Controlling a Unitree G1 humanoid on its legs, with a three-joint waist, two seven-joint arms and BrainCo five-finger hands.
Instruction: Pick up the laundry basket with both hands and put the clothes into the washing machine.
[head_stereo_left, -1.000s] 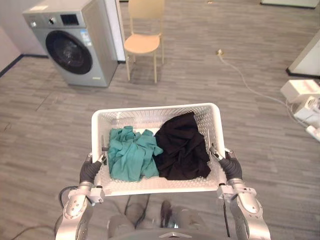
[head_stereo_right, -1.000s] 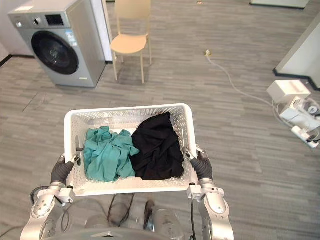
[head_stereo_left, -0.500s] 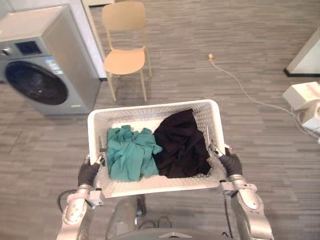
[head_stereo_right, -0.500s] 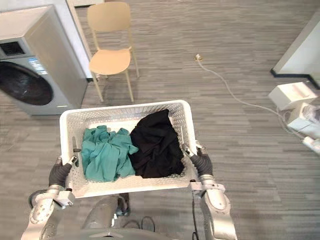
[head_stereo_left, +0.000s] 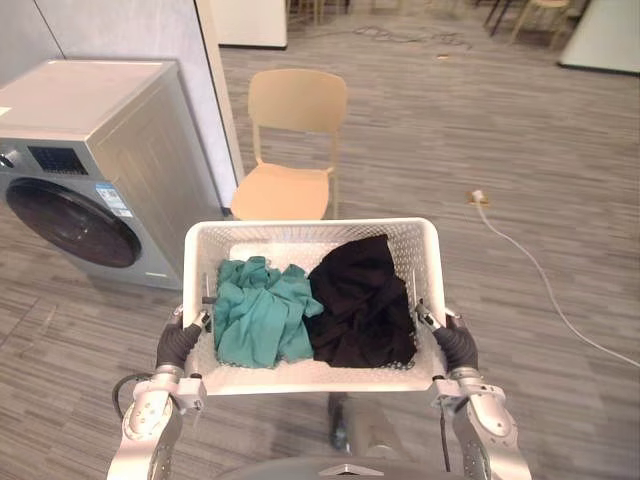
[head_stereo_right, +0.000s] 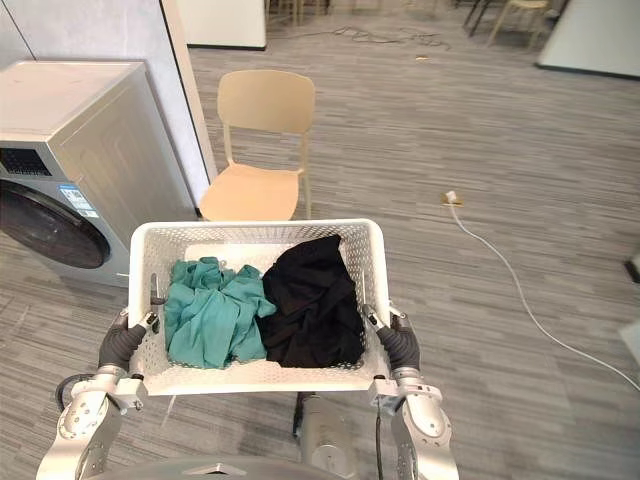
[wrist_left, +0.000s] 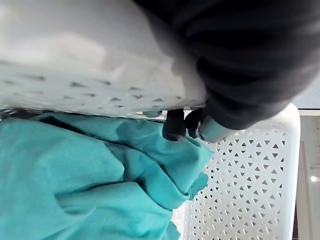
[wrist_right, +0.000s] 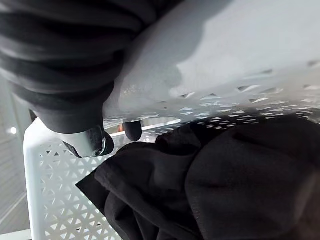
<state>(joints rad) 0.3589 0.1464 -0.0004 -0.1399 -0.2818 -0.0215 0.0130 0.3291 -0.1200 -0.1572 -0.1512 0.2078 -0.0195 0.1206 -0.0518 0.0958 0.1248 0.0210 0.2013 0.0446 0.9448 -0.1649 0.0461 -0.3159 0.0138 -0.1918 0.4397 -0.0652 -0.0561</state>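
Note:
I hold a white perforated laundry basket (head_stereo_left: 310, 231) up in front of me. Inside lie a teal garment (head_stereo_left: 258, 322) on the left and a black garment (head_stereo_left: 362, 303) on the right. My left hand (head_stereo_left: 178, 343) is shut on the basket's left side wall, its dark fingertips (wrist_left: 175, 125) hooked over the rim above the teal cloth. On the opposite wall my right hand (head_stereo_left: 452, 346) keeps hold with its fingers wider apart, fingertips (wrist_right: 132, 131) curled over the rim by the black cloth. The grey washing machine (head_stereo_left: 75, 165) stands ahead to the left, its round door closed.
A beige chair (head_stereo_left: 288, 150) stands just beyond the basket, beside a grey wall panel (head_stereo_left: 215, 110). A white cable (head_stereo_left: 535, 270) with a plug runs across the wood floor on the right. More chairs stand far back.
The whole view has shifted: the washing machine and chair now sit closer, so the camera moved. The basket and both hands keep their places relative to me.

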